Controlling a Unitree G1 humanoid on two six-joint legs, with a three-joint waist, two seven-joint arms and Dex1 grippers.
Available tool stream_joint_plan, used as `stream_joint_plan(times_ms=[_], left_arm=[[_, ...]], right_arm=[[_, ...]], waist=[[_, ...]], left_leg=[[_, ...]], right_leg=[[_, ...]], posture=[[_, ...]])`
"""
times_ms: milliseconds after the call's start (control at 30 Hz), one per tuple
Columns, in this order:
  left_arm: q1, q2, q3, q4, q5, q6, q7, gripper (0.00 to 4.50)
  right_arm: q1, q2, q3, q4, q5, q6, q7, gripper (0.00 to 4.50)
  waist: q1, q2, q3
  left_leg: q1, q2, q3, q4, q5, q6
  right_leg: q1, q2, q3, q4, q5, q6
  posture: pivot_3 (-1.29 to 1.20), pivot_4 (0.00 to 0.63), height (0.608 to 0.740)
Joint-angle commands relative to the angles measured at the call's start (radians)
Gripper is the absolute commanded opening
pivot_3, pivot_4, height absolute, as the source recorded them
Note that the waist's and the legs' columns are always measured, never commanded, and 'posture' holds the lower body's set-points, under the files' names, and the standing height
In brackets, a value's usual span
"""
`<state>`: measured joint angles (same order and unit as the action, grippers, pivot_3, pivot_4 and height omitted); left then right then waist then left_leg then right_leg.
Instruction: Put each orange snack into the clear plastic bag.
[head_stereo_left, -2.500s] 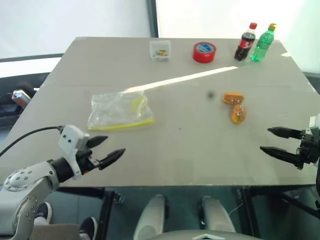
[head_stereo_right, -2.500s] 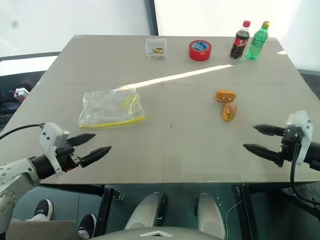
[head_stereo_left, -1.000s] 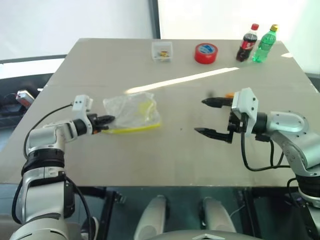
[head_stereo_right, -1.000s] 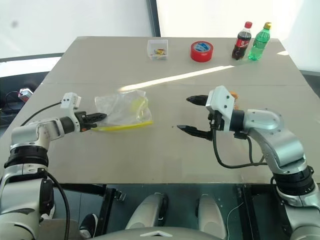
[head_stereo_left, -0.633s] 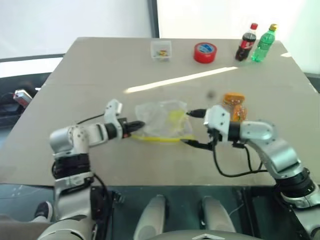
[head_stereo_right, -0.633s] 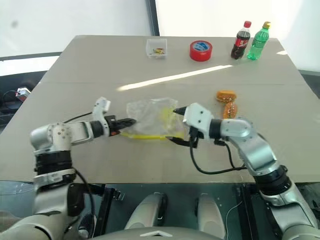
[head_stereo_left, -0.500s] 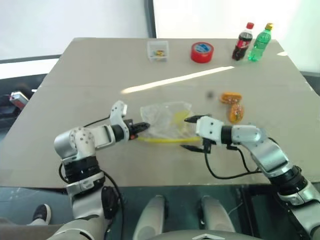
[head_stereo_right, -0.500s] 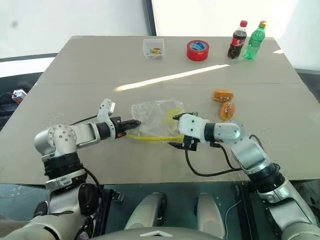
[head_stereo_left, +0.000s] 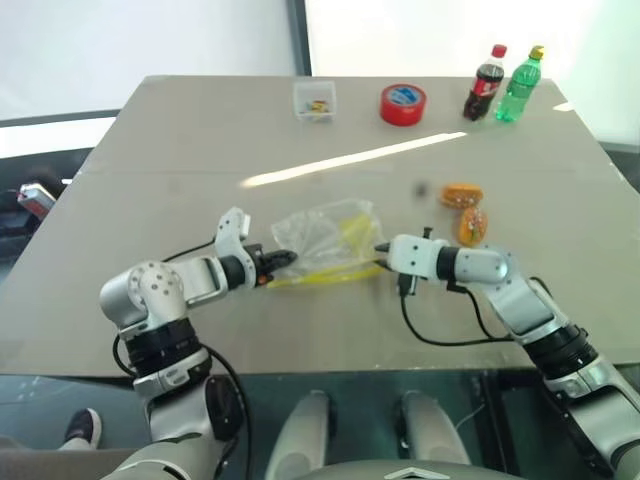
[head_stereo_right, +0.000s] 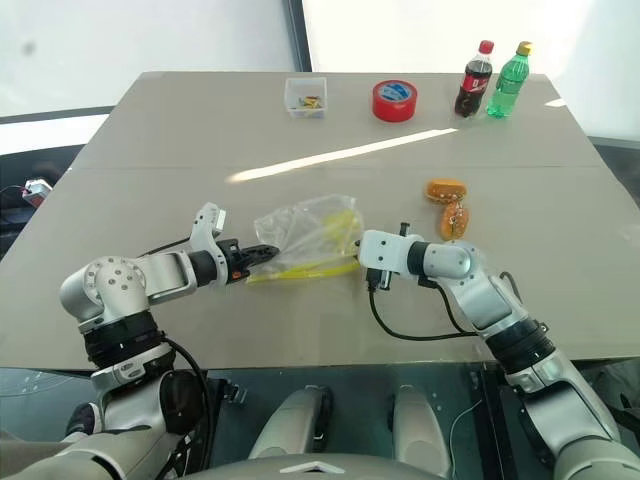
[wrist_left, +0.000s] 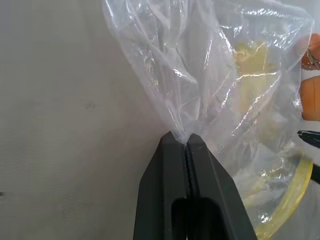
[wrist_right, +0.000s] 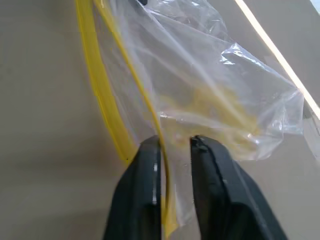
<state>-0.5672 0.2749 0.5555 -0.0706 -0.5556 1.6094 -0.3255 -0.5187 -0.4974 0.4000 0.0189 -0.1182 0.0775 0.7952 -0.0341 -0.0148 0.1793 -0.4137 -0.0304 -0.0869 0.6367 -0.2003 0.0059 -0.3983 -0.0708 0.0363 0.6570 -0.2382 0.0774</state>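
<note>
Grey bench fills the head views, with a pale wall behind it. Along the far edge we see a small clear box, a red tape roll, a dark cola bottle and a green bottle. The bag sits near the middle of the bench, bunched and lifted between our two arms, its yellow zip strip along the near edge. Our left end effector has its fingers pressed together on the bag's left corner. Our right end effector meets the bag's right end at the zip strip. The two snacks lie just beside each other on the bench, to the right of the bag and beyond our right arm, apart from the bag.

From the left wrist, our black fingers pinch a gathered fold of the bag, which fans out from them over the bench. Orange shows through the film at the frame's edge.

From the right wrist, our fingers stand close, with the zip strip and a layer of film running between them; whether they clamp it tight, we cannot tell from this view. The bag spreads beyond them.
</note>
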Motion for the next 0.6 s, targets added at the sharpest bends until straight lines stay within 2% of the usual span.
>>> stream_joint_plan(times_ms=[33,233,367,433,600], left_arm=[[0.002,0.020,-0.019,-0.036,-0.022,-0.003,-0.018,0.00],[0.039,0.061,-0.101,-0.082,-0.055,-0.126,-0.101,0.00],[0.073,0.096,-0.158,-0.128,-0.044,-0.293,-0.151,1.17],[0.082,0.113,-0.185,-0.138,-0.013,-0.401,-0.155,2.08],[0.155,0.126,-0.260,-0.275,0.023,-0.661,-0.196,2.08]], right_arm=[[-0.023,0.021,-0.039,-0.029,0.007,0.001,-0.015,0.03],[-0.021,0.044,-0.051,-0.029,0.006,0.050,-0.021,0.03],[-0.020,0.045,-0.043,-0.029,-0.007,0.058,-0.022,0.00],[-0.024,0.045,-0.040,-0.019,-0.019,0.054,-0.028,0.00],[-0.055,0.035,-0.030,0.049,-0.068,-0.009,-0.040,0.00]], waist=[[-0.001,0.000,0.000],[-0.001,0.000,0.000],[0.000,0.000,0.000],[0.001,0.000,0.000],[0.001,0.000,0.000]], left_leg=[[0.000,0.000,0.000,0.000,0.000,0.000],[0.000,0.000,0.000,0.000,0.000,0.000],[0.000,0.000,0.000,-0.001,0.000,0.000],[0.000,0.000,0.000,-0.001,0.000,0.000],[-0.001,0.000,0.001,-0.002,0.000,0.000]], right_leg=[[0.000,0.000,0.000,0.000,0.000,0.000],[0.000,0.000,0.000,0.000,0.000,0.000],[0.000,0.000,0.000,0.000,0.000,0.000],[0.000,0.000,0.000,0.000,0.000,-0.001],[0.000,-0.001,0.001,-0.002,0.000,-0.001]], posture=[[0.00,0.150,0.740],[0.00,0.150,0.740],[0.00,0.150,0.740],[0.00,0.150,0.740],[0.00,0.150,0.740]])
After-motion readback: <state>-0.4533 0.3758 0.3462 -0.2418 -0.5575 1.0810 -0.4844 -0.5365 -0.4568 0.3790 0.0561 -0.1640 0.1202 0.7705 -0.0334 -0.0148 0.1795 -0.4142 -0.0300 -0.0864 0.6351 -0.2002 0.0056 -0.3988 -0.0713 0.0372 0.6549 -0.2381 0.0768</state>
